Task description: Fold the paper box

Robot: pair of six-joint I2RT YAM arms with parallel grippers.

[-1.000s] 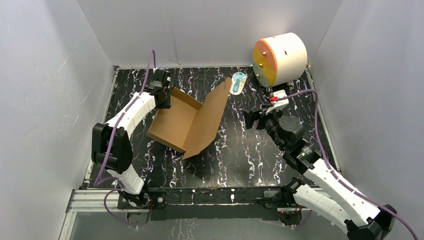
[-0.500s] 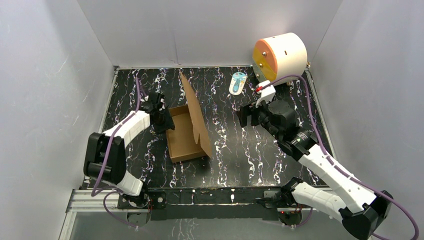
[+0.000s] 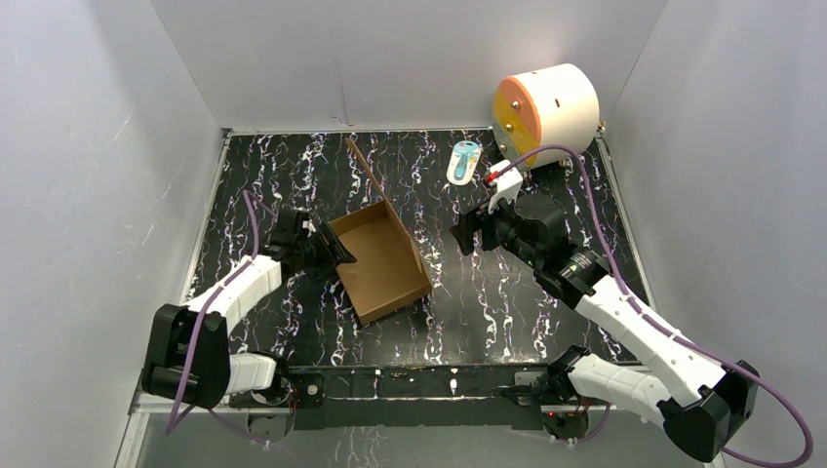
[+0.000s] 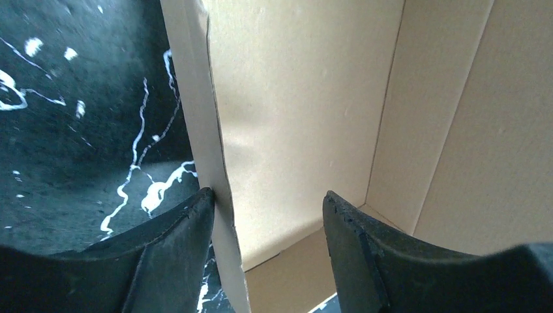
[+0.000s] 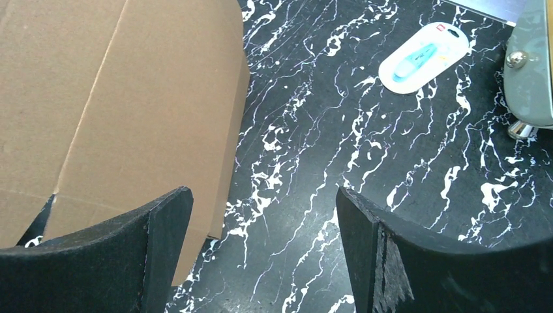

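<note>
My left gripper (image 4: pixel 264 199) is straddling one wall of the box (image 3: pixel 382 261), jaws parted and loose around it. My right gripper (image 5: pixel 261 199) is hovering released and empty, with the box's raised flap (image 5: pixel 124 98) just to its left.

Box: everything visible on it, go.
Plain brown cardboard box, a shallow open tray, empty, sitting skewed on the table left of centre. Its lid flap stands up from the far-right side, creased, not folded over. The left gripper straddles the left wall, fingers apart, one seemingly touching its outer face.
</note>
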